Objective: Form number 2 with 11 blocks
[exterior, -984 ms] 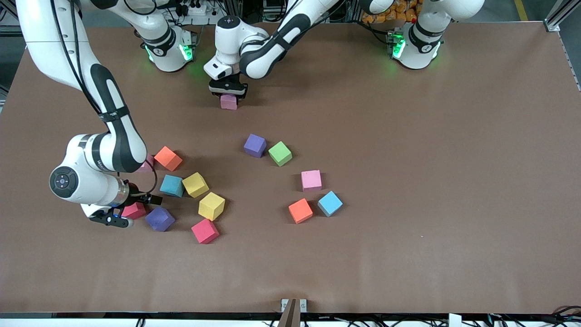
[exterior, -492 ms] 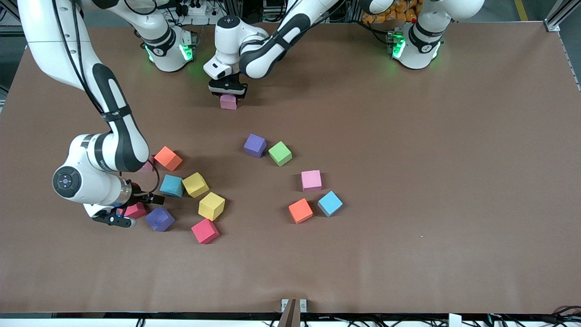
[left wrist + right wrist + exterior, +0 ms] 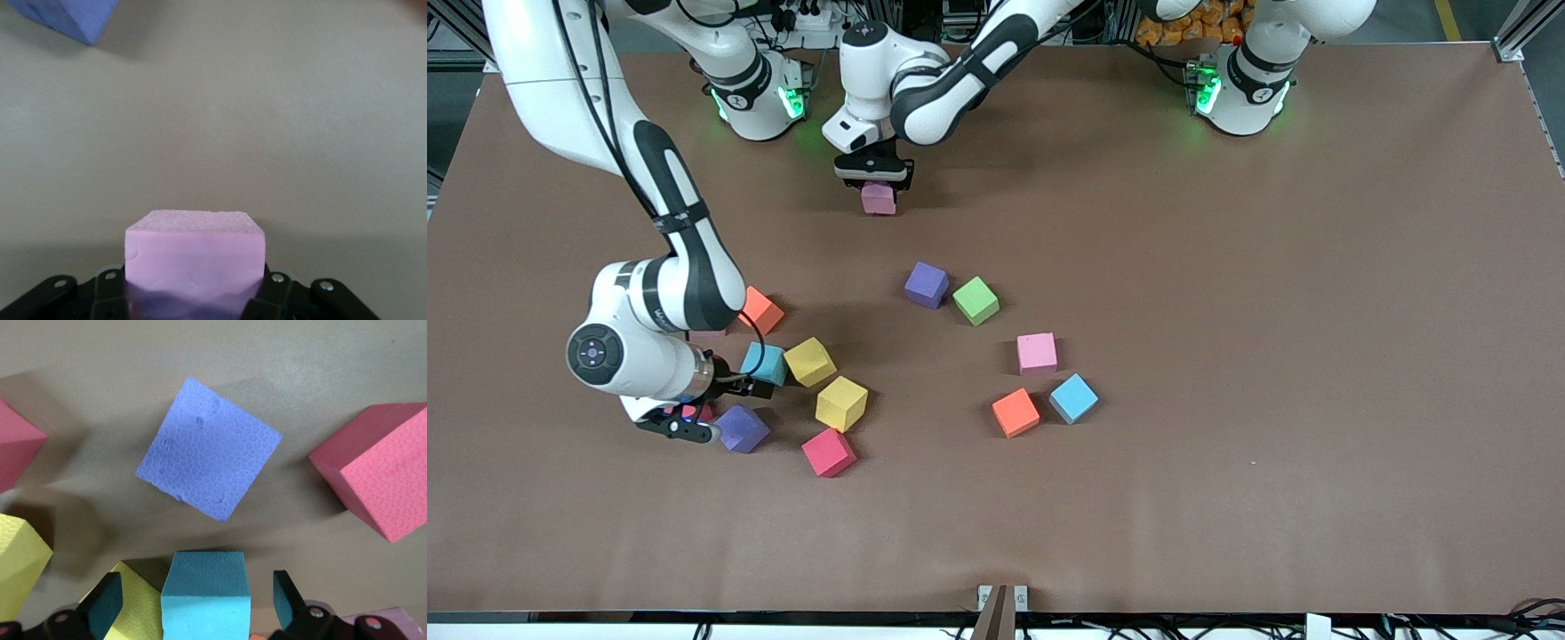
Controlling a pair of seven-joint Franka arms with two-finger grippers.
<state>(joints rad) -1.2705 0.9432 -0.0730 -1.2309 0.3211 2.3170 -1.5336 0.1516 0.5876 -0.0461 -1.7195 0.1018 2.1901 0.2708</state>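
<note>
My left gripper (image 3: 876,178) is shut on a pink block (image 3: 878,199) (image 3: 193,257), low over the table toward the robots' bases. My right gripper (image 3: 734,384) (image 3: 197,600) is open, with a light blue block (image 3: 763,363) (image 3: 205,597) between its fingers (image 3: 107,603). Beside that block lie two yellow blocks (image 3: 810,361) (image 3: 841,403), a purple block (image 3: 741,428) (image 3: 209,457) and an orange block (image 3: 763,311). Mid-table lie purple (image 3: 926,284), green (image 3: 975,300), pink (image 3: 1037,353), orange (image 3: 1016,412) and light blue (image 3: 1073,397) blocks. No digit shape shows.
A red cube (image 3: 829,452) (image 3: 383,477) lies nearer the front camera than the yellow blocks. Another red cube (image 3: 694,412) is mostly hidden under my right hand. The right arm's forearm (image 3: 685,249) hangs over the cluster. Bare brown table (image 3: 1316,356) stretches toward the left arm's end.
My right hand has moved from above the red cube toward the left arm's end, and now straddles the light blue block. The left gripper and its pink block have barely shifted.
</note>
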